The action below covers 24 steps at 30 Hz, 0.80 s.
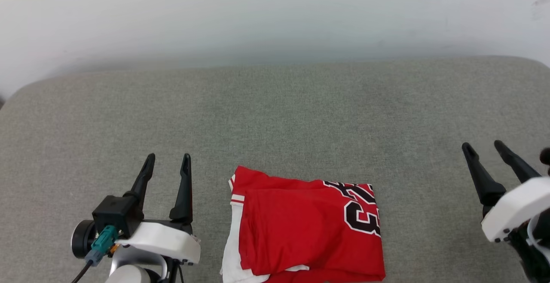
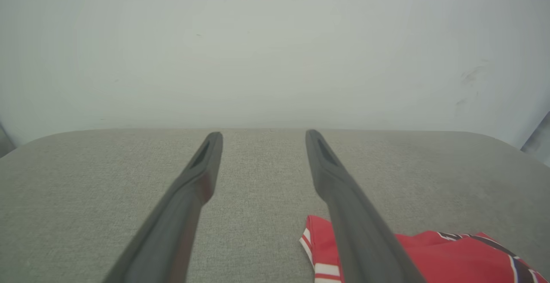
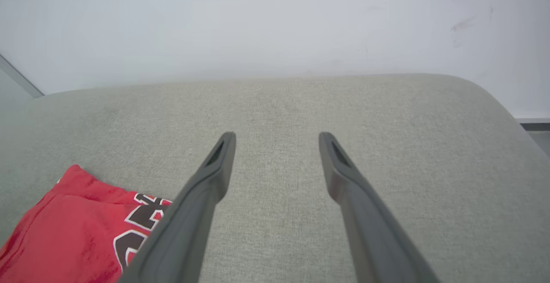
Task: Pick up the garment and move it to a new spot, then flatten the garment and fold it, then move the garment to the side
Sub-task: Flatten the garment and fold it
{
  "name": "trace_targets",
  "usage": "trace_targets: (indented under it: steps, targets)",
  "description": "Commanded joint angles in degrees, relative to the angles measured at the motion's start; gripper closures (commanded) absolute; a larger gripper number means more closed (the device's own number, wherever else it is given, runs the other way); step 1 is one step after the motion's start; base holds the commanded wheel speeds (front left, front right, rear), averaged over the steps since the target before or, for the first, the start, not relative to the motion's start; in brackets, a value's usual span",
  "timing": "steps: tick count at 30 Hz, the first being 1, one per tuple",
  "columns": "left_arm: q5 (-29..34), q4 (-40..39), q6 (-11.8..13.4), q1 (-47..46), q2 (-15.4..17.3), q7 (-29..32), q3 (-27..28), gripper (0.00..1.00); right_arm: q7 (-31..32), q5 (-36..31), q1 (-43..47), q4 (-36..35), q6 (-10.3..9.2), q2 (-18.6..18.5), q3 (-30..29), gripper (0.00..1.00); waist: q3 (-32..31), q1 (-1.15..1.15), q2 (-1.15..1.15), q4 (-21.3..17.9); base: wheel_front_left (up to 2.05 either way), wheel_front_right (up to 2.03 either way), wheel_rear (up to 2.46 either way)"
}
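The red garment [image 1: 300,227] lies folded into a rough rectangle at the near middle of the grey surface, with a black "23" on its right part and white sleeve fabric along its left edge. My left gripper [image 1: 167,160] stands open to the left of it, apart from the cloth, nothing between its fingers. My right gripper [image 1: 483,146] stands open well to the right, also empty. The left wrist view has the garment's striped corner [image 2: 320,248] behind the right finger. In the right wrist view the garment [image 3: 73,231] lies at the lower left of the open fingers [image 3: 215,171].
The grey fabric surface [image 1: 275,115] stretches wide, with rounded far corners. A pale wall [image 1: 275,12] rises right behind its far edge. Bare cloth lies left, right and beyond the garment.
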Motion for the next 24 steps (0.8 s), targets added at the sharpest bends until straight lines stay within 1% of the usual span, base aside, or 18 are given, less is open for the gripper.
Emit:
trace_targets:
  steps: [1, 4, 5, 7, 10, 16, 24]
  targets:
    - [-0.1, 0.6, -0.1, 1.0, 0.2, -0.4, 0.1, 0.00, -3.3, -2.2, 1.7, -1.1, 0.00, 1.8, -1.1, 0.00, -0.8, 0.00, 0.00, -0.1, 0.00, 0.00, 0.00]
    - [-0.4, 1.4, -0.2, 1.7, 0.3, -0.6, 0.3, 0.00, -8.9, -5.9, 4.0, -2.9, 0.00, 4.1, -2.9, 0.00, -2.1, 0.00, 0.00, -0.2, 0.00, 0.00, 0.00]
    - [-0.4, 1.4, -0.2, 1.7, 0.3, -0.6, 0.3, 0.00, -8.9, -5.9, 4.0, -2.9, 0.00, 4.1, -2.9, 0.00, -2.1, 0.00, 0.00, -0.2, 0.00, 0.00, 0.00]
    - [-0.3, 2.1, -0.3, 2.6, 0.5, -0.7, 0.3, 0.00, -11.9, -7.6, 5.7, -4.2, 0.00, 5.3, -3.0, 0.00, -3.1, 0.00, 0.00, -0.3, 0.00, 0.00, 0.00]
    - [-0.4, 2.8, -0.3, 4.1, 0.5, -0.8, 0.4, 0.00, -14.7, -9.7, 8.0, -5.4, -0.01, 6.2, -2.4, 0.00, -4.5, 0.00, 0.00, -0.6, 0.00, 0.00, 0.00]
    - [-0.4, 3.8, -0.7, 5.6, 0.0, -1.0, 0.3, 0.00, -16.5, -11.0, 10.5, -6.1, -0.01, 7.0, -0.9, 0.00, -5.4, 0.00, 0.00, -0.7, 0.00, 0.00, 0.00]
    - [-0.1, 4.3, -1.1, 4.6, -1.0, -1.3, 1.4, 0.00, -16.1, -10.6, 10.5, -6.6, -0.01, 7.8, -1.0, 0.00, -4.6, 0.00, 0.00, -0.4, 0.00, 0.00, 0.00]
